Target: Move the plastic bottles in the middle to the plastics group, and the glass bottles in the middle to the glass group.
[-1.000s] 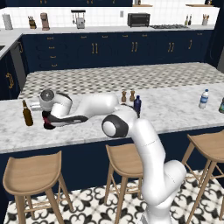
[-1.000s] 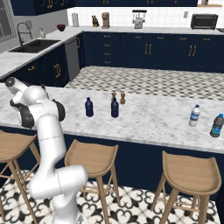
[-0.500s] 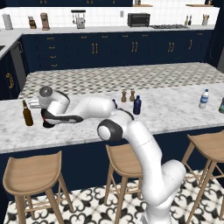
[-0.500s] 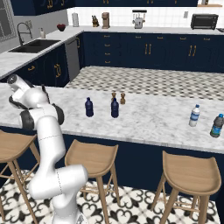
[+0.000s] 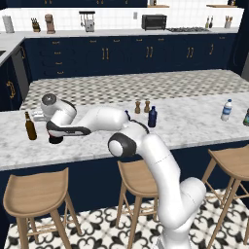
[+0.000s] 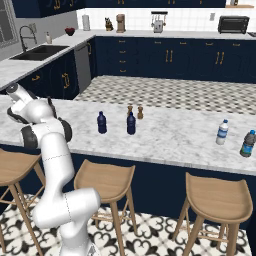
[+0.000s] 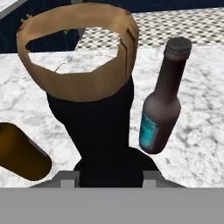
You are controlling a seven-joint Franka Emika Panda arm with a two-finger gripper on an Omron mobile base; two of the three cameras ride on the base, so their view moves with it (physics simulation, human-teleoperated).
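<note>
End effector (image 5: pixel 54 139) gripping black bottle (image 7: pixel 103 127), upright on worktop (image 5: pixel 194 121); teal-label bottle (image 7: pixel 162 109) just beside, amber bottle (image 5: pixel 30 126) near.

A black bottle (image 7: pixel 103 140) looms at close range in the middle, its body rising from the bottom edge; a tan band (image 7: pixel 81 74) rings its upper part, and through the ring the pale worktop (image 7: pixel 201 131) shows. Two grey fingers (image 7: pixel 66 178) sit at the bottom on either side of the bottle's base, tight against it. Just to the right stands a dark bottle (image 7: pixel 161 109) with a teal label and a dark cap, tilted in the frame and clear of the black one. At the lower left, part of an amber-brown bottle (image 7: pixel 19 153) enters from the edge. White marble with grey veins runs beneath all three. Beyond its far edge lie a chequered floor and dark blue cabinets.
</note>
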